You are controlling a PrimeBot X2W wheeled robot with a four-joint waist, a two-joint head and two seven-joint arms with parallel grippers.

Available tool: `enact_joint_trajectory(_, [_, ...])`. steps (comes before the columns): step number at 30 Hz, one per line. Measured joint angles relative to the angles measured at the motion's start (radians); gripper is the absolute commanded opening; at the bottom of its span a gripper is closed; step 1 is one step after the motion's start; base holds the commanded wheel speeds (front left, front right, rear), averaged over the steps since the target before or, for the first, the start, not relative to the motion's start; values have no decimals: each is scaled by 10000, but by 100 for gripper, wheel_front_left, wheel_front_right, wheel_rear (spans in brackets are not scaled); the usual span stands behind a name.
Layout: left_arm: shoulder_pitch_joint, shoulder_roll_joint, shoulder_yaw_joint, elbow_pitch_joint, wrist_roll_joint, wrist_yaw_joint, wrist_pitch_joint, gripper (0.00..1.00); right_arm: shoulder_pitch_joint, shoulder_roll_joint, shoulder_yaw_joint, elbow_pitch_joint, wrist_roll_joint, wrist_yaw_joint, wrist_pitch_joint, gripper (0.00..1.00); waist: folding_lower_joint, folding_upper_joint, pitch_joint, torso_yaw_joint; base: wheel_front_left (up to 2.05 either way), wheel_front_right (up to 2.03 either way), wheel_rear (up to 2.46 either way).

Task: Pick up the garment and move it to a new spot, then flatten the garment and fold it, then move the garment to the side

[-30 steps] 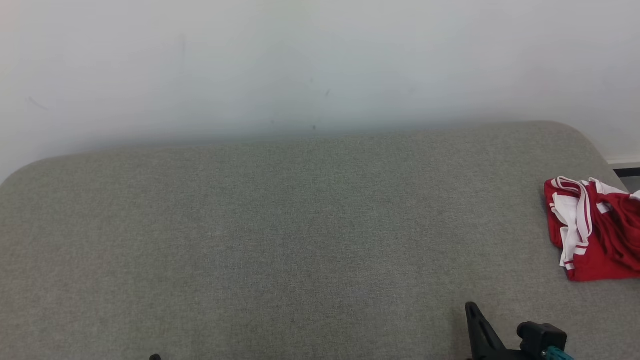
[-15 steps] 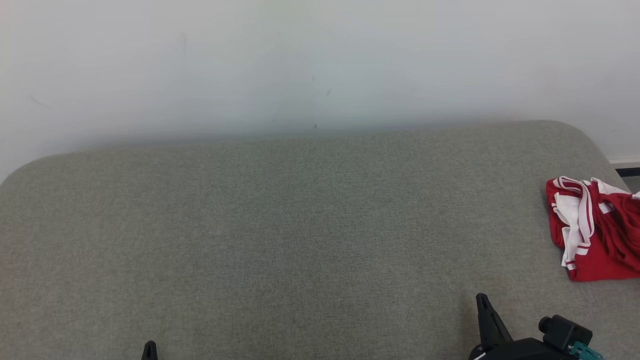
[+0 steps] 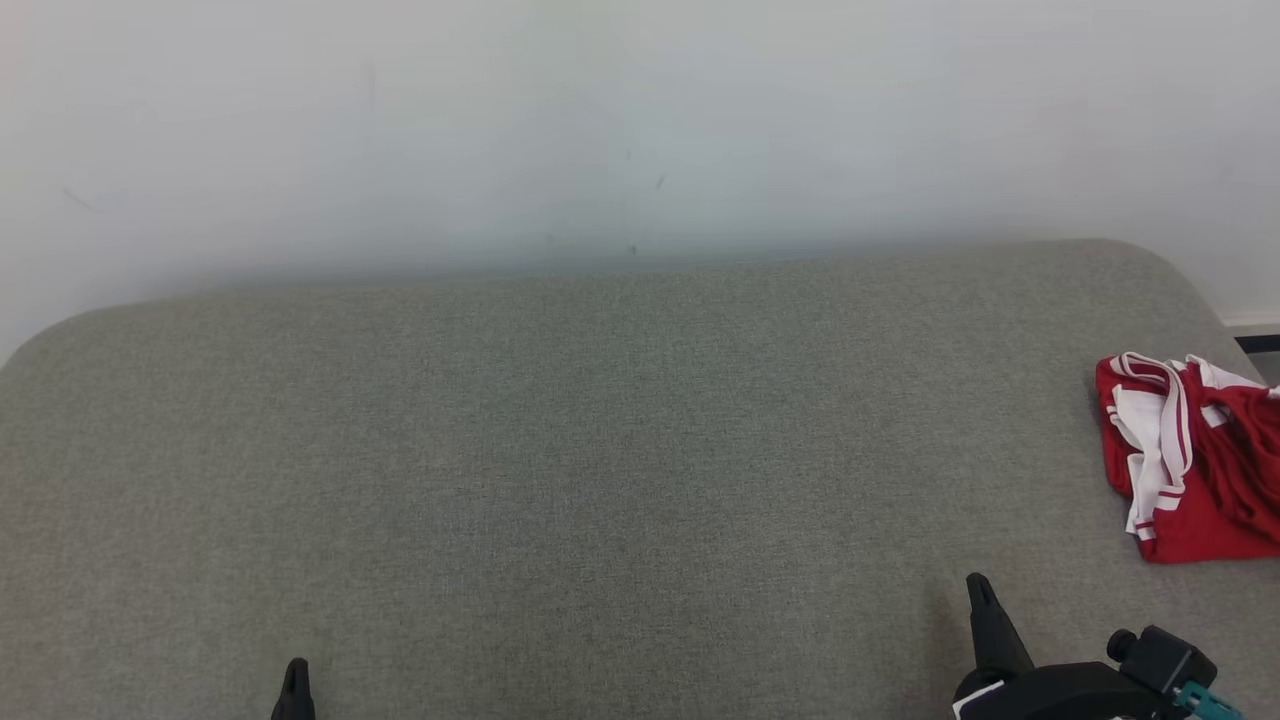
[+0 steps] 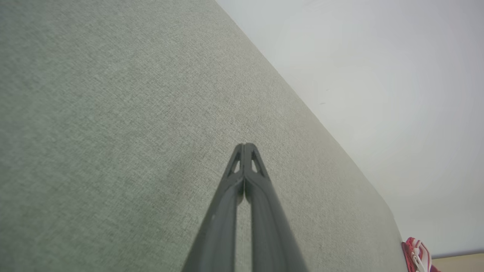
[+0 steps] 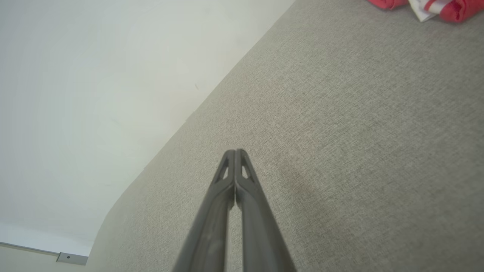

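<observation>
The garment is a crumpled red piece with white stripes, lying at the right edge of the grey fabric surface. A corner of the garment shows low right in the left wrist view, and its hem along the top of the right wrist view. My right gripper is shut, fingertips touching, holding nothing, low and left of the garment; in its own wrist view the right gripper hovers over bare fabric. My left gripper peeks up at the bottom left, and up close the left gripper is shut and empty.
A white wall rises behind the surface's far edge. The surface's rounded right corner falls off just beyond the garment, with a dark strip at the floor line there.
Both grippers have risen further into the head view; the right one has also shifted to the right, towards the garment. The garment lies where it was.
</observation>
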Motion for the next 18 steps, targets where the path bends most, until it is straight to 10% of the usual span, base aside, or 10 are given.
enact_joint_trajectory(18, [-329,8,107,-249,-2069,-84,550,0,-135,0,-232,-422,2311,0,539,0,0,0,42,42,0,0,0])
